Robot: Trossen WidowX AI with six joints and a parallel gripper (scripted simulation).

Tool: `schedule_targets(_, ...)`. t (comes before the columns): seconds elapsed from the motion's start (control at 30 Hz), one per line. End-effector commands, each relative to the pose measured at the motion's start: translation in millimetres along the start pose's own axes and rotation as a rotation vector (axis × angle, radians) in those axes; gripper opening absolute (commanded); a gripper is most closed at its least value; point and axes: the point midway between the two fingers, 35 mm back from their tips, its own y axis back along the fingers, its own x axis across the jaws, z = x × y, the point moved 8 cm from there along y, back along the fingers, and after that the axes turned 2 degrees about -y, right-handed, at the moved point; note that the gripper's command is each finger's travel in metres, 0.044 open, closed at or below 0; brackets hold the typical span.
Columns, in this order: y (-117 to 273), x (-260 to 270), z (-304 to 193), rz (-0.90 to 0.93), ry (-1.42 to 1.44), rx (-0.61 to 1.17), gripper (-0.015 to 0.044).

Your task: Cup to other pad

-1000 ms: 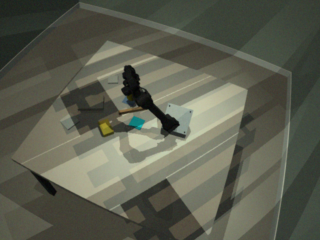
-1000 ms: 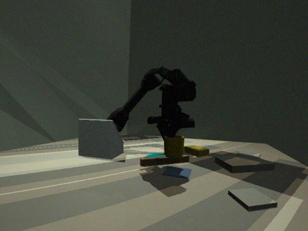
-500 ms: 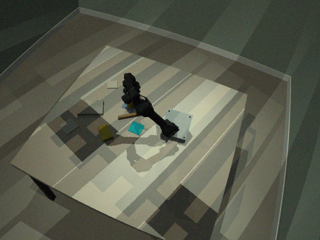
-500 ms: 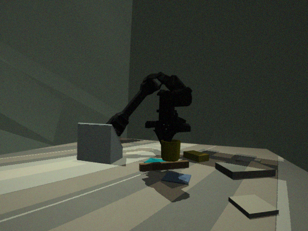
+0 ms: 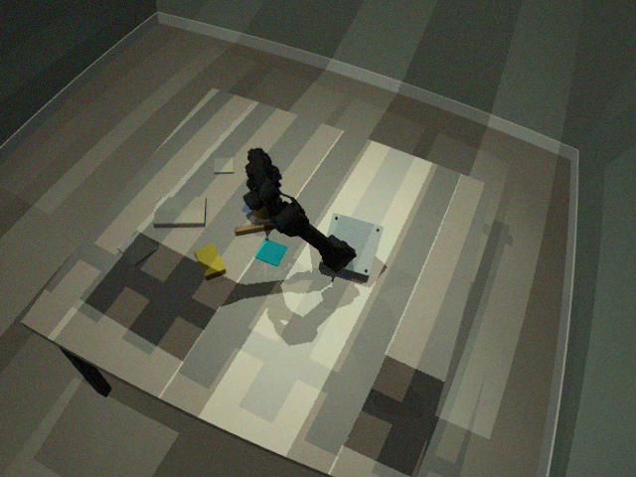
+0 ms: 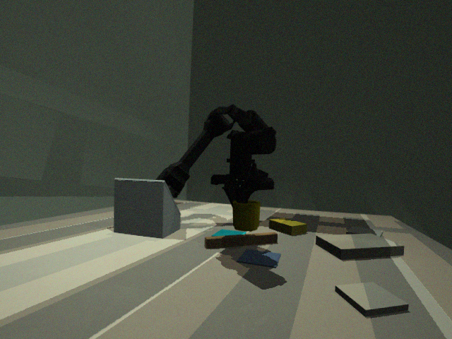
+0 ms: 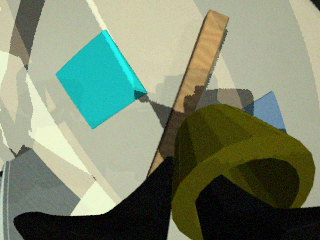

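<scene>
Above the wooden bar [image 5: 248, 229] [image 6: 241, 240] [image 7: 198, 65], our pincer [image 6: 241, 201] [image 7: 182, 162] grips the cup [image 6: 246, 215] [image 7: 210, 130] by its wall, rightly, since it looks stiff and its marbles could roll
</scene>
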Motion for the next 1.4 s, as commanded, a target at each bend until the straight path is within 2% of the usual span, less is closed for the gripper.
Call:
schedule_targets(0.0,1.2,6.4,3.1,-0.006,0.0,-0.003,0.0)
schedule_targets(1.37,2.6,77.6,29.6,-0.002,-0.002,-0.004,0.0)
